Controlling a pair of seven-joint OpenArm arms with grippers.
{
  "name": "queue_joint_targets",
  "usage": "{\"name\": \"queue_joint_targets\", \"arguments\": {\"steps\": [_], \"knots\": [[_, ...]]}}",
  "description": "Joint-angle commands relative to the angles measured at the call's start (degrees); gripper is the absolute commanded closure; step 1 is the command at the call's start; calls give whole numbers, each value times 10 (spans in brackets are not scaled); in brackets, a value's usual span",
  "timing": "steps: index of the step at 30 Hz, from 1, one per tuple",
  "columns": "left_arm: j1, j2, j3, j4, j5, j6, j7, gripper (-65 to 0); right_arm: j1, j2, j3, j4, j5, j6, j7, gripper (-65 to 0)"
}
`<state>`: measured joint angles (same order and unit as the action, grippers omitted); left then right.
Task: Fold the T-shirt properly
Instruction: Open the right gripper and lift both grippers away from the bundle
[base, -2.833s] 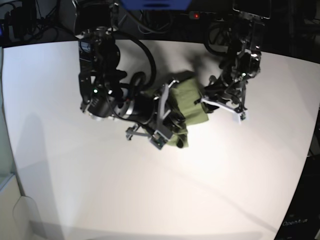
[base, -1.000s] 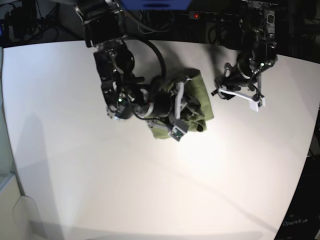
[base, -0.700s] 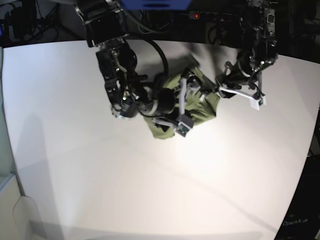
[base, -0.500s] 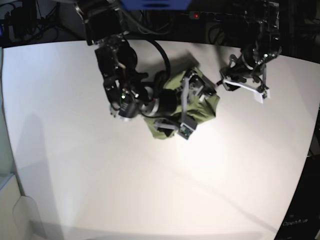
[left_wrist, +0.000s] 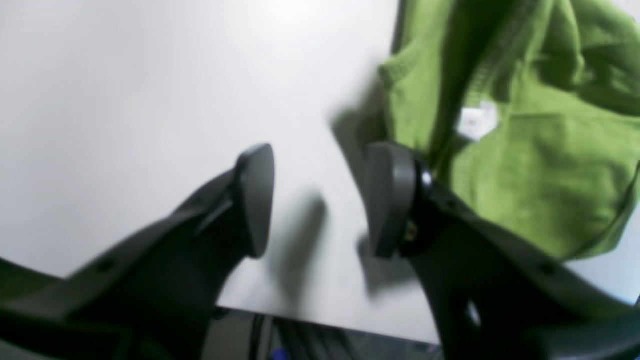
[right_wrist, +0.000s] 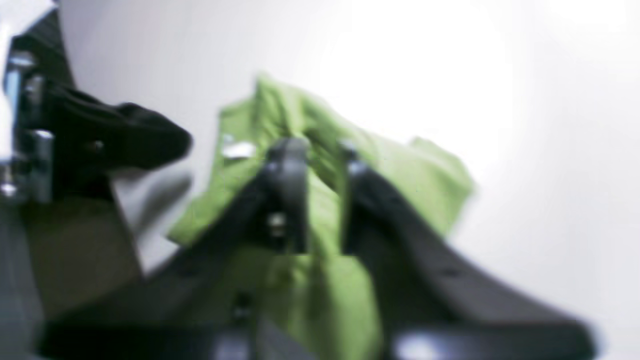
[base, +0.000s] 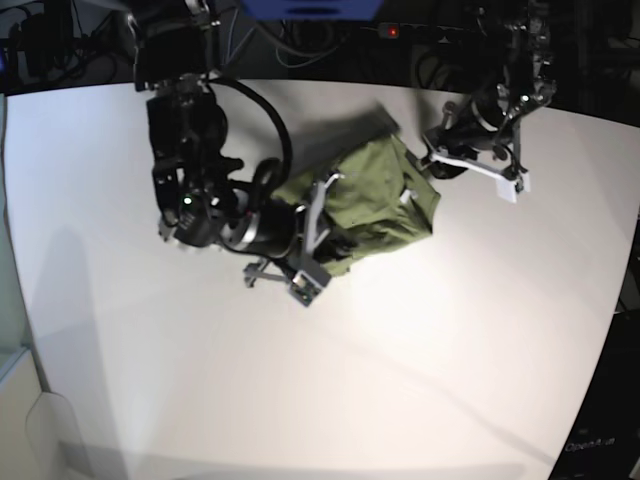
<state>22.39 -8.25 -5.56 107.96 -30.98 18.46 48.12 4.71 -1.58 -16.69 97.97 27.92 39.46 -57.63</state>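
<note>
White bench (base: 400, 380): broad bare surface toward the camera. Mid-bench, right gripper (base: 318, 240) lies across the near-left edge of the T-shirt (base: 385, 195); its fingers (right_wrist: 287, 165) stand narrow, green fabric below them, nothing between, though the wrist view is blurred. Shirt bunched, lower part hidden under the arm. Farther back, left gripper (left_wrist: 320, 200) sits just beside the shirt's far corner, fingers part open, nothing between. Only the left wrist view shows the white tag (left_wrist: 477, 120) clearly.
</note>
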Motion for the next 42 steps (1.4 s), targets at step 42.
{"name": "queue_joint_targets", "arguments": {"steps": [42], "knots": [[-340,-15,51,-144,-121,0,36,-293,-99,74,-56,-115,7,5,123,-9]]}}
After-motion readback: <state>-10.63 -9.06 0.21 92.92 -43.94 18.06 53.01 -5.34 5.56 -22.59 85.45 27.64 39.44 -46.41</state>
